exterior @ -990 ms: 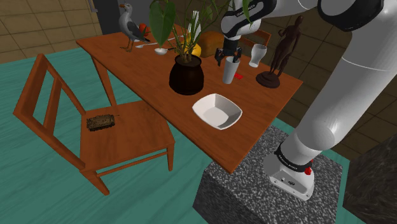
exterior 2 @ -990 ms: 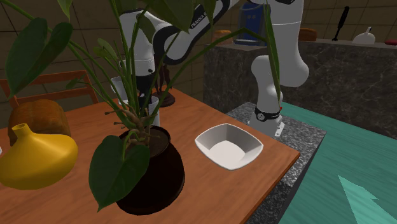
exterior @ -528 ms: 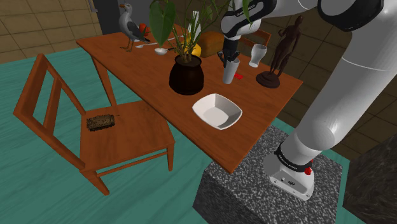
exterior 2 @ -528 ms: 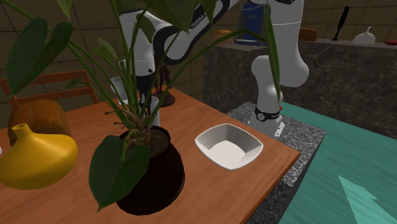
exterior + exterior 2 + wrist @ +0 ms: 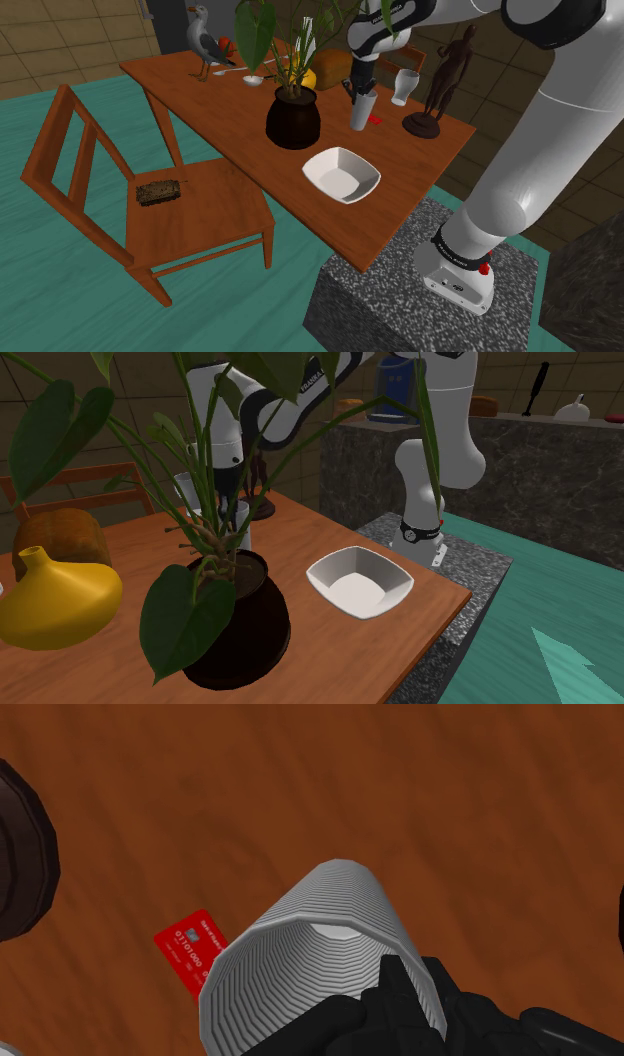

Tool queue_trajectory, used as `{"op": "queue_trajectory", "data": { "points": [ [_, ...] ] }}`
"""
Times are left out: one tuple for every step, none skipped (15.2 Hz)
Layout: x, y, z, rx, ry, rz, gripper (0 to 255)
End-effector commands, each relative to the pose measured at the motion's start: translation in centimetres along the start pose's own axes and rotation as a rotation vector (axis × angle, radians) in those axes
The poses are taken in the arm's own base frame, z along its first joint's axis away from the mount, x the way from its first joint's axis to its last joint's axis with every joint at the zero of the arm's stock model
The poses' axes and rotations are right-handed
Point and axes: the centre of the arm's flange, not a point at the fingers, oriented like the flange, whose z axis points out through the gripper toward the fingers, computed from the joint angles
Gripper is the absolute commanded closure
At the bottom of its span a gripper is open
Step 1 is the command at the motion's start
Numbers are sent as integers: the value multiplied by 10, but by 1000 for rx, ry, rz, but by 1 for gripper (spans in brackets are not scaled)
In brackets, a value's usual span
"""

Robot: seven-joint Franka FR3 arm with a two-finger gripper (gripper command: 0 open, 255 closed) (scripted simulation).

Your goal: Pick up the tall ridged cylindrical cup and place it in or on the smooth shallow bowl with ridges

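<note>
Where the arm reaches over the counter, the hand sits on top of the cup, closed on its rim. Wrist view: the hand pinches the cup wall, one finger inside the mouth, the other outside. Cup pale grey, ridged inside and out, mouth open toward the camera. Cannot tell whether its base touches the wood.

Cup hangs directly below the hand, upright in the shoulder view. Red card lies flat on the wood just beside the cup's base, partly hidden behind it; same card shows on the cup's right in the shoulder view.

Bowl white, squarish, shallow, on the counter nearer the stand, apart from the cup. Second exterior view: bowl close to the counter's near corner, nothing in it.

Dark pot with leafy plant stands just left of the cup in the shoulder view. Dark statuette to its right, a white goblet behind. Gull figure at the far end. Wooden chair beside the counter.
</note>
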Motion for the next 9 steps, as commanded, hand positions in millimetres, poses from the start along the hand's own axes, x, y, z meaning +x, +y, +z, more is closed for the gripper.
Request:
{"op": "queue_trajectory", "data": {
  "points": [
    [0,1,-9,0,0,0,255],
    [1,2,-14,0,0,0,255],
    [1,2,-20,0,0,0,255],
    [1,3,-25,0,0,0,255],
    [1,3,-30,0,0,0,255],
    [2,3,-35,0,0,0,255],
    [2,4,-41,0,0,0,255],
    [2,4,-46,0,0,0,255],
    [2,5,-51,0,0,0,255]
  ]
}}
